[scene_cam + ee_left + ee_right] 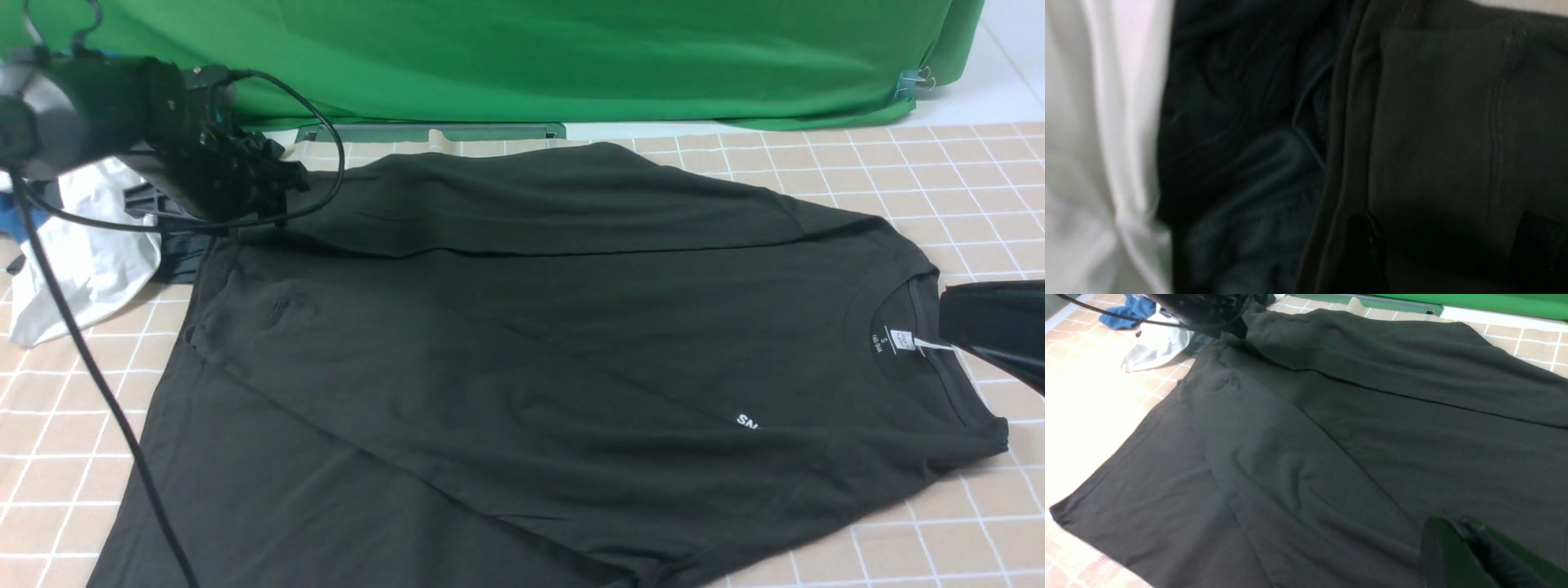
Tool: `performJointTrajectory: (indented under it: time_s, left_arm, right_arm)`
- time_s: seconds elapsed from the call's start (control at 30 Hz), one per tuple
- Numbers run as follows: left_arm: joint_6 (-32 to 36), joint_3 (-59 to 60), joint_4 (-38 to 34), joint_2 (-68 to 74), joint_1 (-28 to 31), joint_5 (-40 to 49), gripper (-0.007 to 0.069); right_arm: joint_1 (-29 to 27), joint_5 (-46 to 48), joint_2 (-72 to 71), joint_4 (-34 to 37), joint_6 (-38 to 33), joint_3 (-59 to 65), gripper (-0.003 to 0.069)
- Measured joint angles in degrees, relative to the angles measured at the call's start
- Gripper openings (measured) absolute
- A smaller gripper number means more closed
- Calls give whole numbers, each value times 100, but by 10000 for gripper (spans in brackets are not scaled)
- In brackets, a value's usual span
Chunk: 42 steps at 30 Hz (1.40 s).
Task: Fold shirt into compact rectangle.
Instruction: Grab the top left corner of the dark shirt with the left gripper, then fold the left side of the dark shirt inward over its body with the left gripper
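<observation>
- Large black long-sleeved cotton shirt [522, 327]: it lies flat, chest print up, across most of the tan grid-patterned table [939, 180].
- Long axis runs side to side. The collar and white neck label point to your right, the hem to your left.
- The far edge is folded in over the body, with a straight crease along the long axis. The near sleeve lies slantwise across the front.
- Left hand [273, 192]: at the far hem corner, jaws wide apart over the cloth, gripping nothing.
- Right hand [1453, 526]: by the collar, pinched narrow, nothing seen between the fingers.
- Step in hand, as I judge it: reaching to grasp the hem end of the far fold. Close the left hand on the cloth before lifting.
- Make the near fold parallel to that crease.
- Crumpled white garment [82, 245] lies just beyond the hem corner; don't snag it.
</observation>
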Motion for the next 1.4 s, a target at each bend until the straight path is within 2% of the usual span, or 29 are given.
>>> performJointTrajectory:
  time_s: [0.33, 0.4, 0.53, 0.6, 0.67, 0.77, 1.13, 1.4]
  left_arm:
    - [0, -84, 50, 368, 0, -483, 450]
    - [0, -88, 50, 402, 0, -543, 429]
    - [231, -94, 54, 441, 0, -626, 324]
    - [466, -94, 54, 441, 0, -647, 202]
    - [562, -100, 48, 441, 0, -647, 111]
    - [595, -100, 48, 413, 0, -641, 43]
    - [769, -94, 48, -325, 0, 104, 36]
    - [962, -94, 32, -1086, 0, 1315, 36]
  right_arm:
    - [0, 7, 0, 0, 33, 0, 71]
    - [0, 12, 0, 0, 45, 0, 71]
    - [0, 12, 0, 0, 51, 0, 71]
    - [0, 25, 0, 0, 81, 0, 71]
    - [0, 30, 0, 0, 109, 0, 71]
    - [0, 29, 0, 0, 121, 0, 71]
    - [0, 29, 0, 0, 200, 0, 71]
    - [0, 29, 0, 0, 200, 0, 71]
